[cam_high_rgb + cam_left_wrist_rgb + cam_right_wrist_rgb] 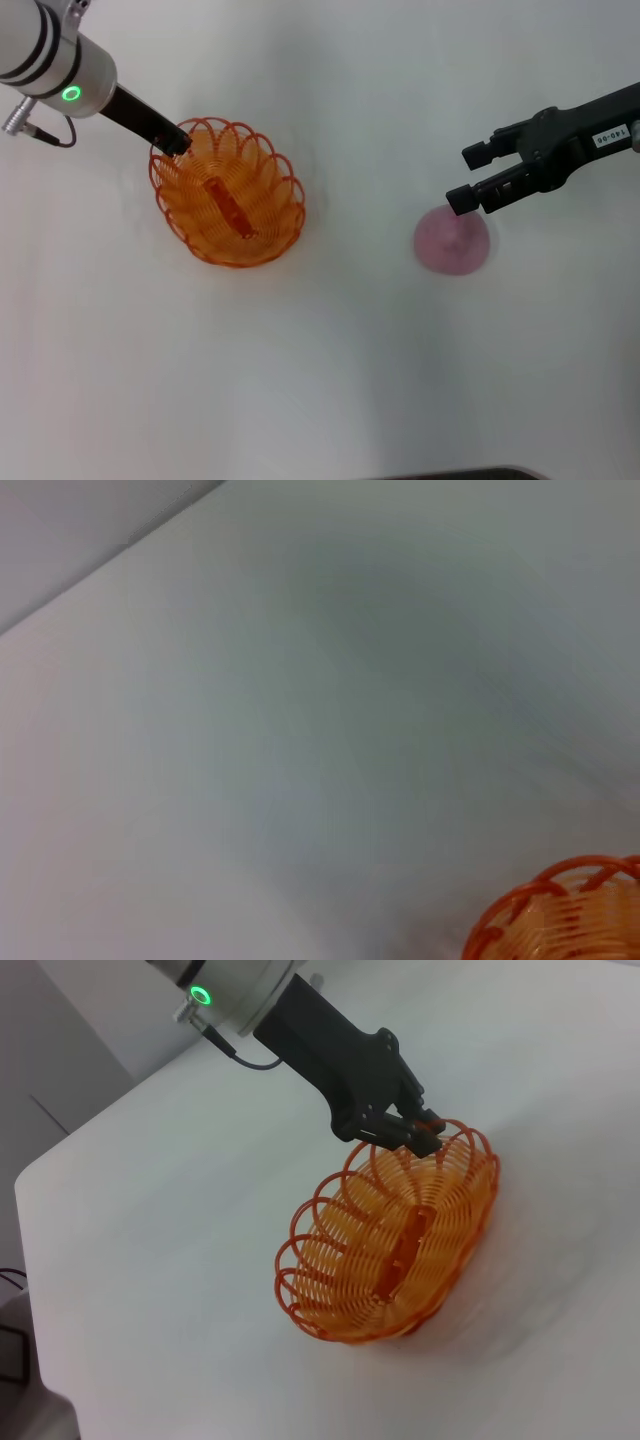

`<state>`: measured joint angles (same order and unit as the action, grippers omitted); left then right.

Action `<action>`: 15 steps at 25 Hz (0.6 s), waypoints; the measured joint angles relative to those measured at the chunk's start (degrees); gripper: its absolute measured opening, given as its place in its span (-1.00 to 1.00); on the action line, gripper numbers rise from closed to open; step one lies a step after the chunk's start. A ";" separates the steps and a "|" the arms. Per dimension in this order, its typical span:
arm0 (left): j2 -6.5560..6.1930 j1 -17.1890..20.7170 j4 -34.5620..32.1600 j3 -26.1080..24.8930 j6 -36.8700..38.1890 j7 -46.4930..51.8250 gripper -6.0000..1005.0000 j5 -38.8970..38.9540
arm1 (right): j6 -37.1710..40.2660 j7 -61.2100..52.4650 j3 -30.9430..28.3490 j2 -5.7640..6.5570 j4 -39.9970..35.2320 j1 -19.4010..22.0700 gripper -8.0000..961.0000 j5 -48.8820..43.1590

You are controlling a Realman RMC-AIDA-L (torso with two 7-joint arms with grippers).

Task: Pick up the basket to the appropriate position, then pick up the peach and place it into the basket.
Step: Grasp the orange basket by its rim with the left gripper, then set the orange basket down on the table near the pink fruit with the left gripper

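On the white worktop (330,380) sit one basket (228,193) and one peach (453,240), well apart. The left gripper (176,141) has its fingers closing on the basket's scalloped rim at the far left edge. The right gripper (468,176) hovers just above the peach, its two fingers spread and grasping nothing.
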<state>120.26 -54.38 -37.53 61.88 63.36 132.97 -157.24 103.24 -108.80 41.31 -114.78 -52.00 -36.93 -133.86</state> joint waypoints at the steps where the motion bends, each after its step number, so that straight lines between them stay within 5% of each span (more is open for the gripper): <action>1: -0.10 -0.01 -0.06 -0.83 0.55 -0.31 -0.48 0.08 | -0.02 0.03 0.00 0.00 0.00 -0.01 0.97 0.00; 6: -0.93 -0.35 -0.33 -7.80 4.36 -1.96 -0.71 0.46 | -0.37 0.13 0.00 -0.05 0.17 -0.04 0.97 0.01; 15: -5.30 1.14 -1.27 -24.65 19.16 0.91 -0.85 3.98 | -0.61 0.21 0.00 -0.17 0.36 0.00 0.97 0.11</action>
<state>114.96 -53.25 -38.80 37.22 82.52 133.89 -153.26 102.63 -108.59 41.30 -114.95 -51.64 -36.93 -133.75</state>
